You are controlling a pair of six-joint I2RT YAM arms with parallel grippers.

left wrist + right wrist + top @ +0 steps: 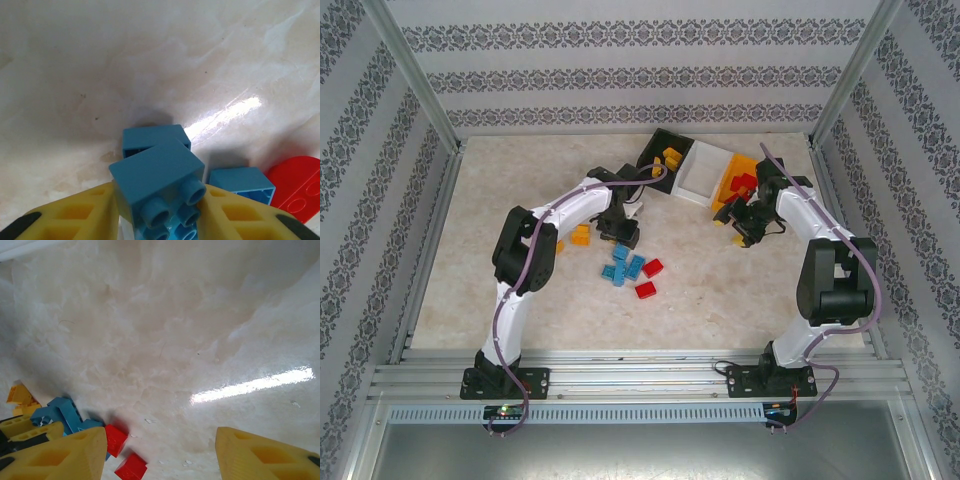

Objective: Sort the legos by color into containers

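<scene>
Left wrist view: I see the jaws of the left gripper (159,220) clamped on 1 blue lego (152,172), about midway between the left and right edges of the table (100,60). The jaws of the right gripper (161,452) stand wide apart.

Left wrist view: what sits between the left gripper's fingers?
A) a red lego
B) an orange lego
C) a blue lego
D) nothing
C: a blue lego, studs toward the camera, is clamped between the yellow fingers of the left gripper.
</scene>
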